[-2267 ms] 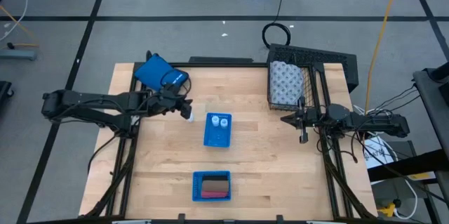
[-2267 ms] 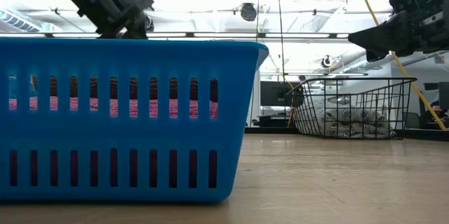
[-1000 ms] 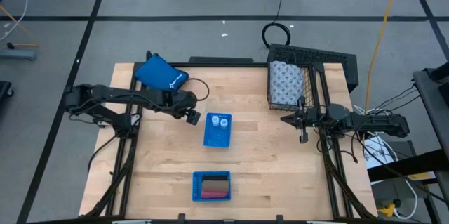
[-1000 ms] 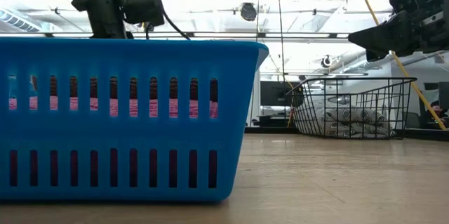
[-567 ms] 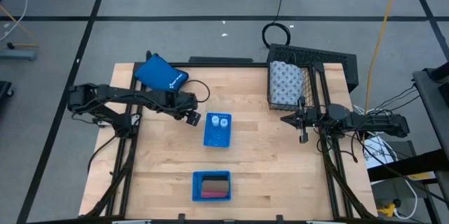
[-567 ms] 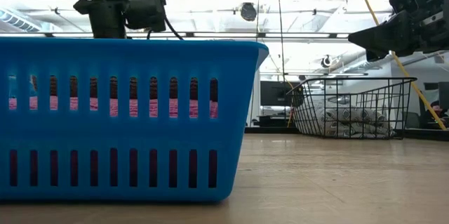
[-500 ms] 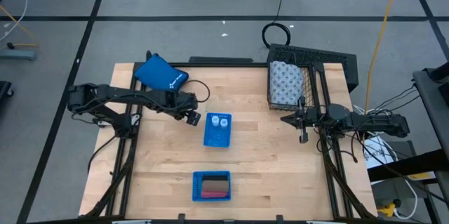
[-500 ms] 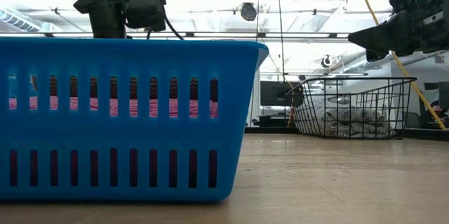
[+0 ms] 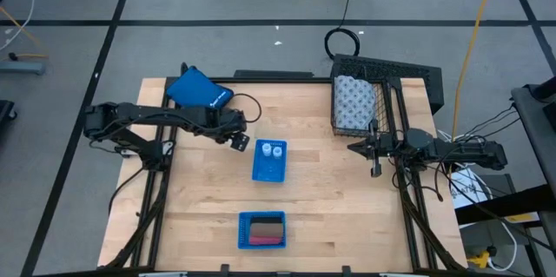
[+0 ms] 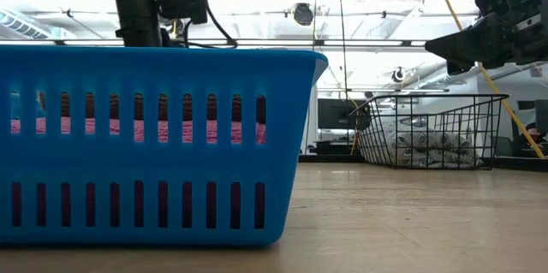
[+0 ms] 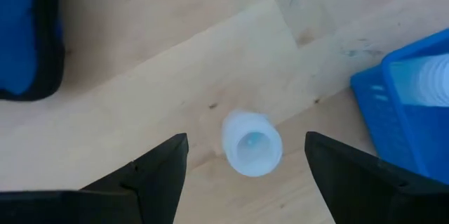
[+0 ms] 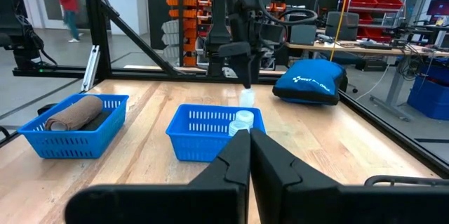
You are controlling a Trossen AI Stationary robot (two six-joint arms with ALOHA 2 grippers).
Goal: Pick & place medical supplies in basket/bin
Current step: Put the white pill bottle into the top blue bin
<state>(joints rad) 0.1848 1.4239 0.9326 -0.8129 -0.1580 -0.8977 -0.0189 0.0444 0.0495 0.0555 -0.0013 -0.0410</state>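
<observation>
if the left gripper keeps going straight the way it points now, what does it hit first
Most likely the small white bottle standing on the wood table. It sits between the open left gripper fingers, just outside the blue tray. Depth is hard to judge.

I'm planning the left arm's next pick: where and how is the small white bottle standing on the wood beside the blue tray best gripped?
Grip the white bottle across its round sides, coming straight down. It stands upright and alone on the table, cap up, close to the blue tray but apart from it. The left end effector is open above it, one finger either side.
</observation>
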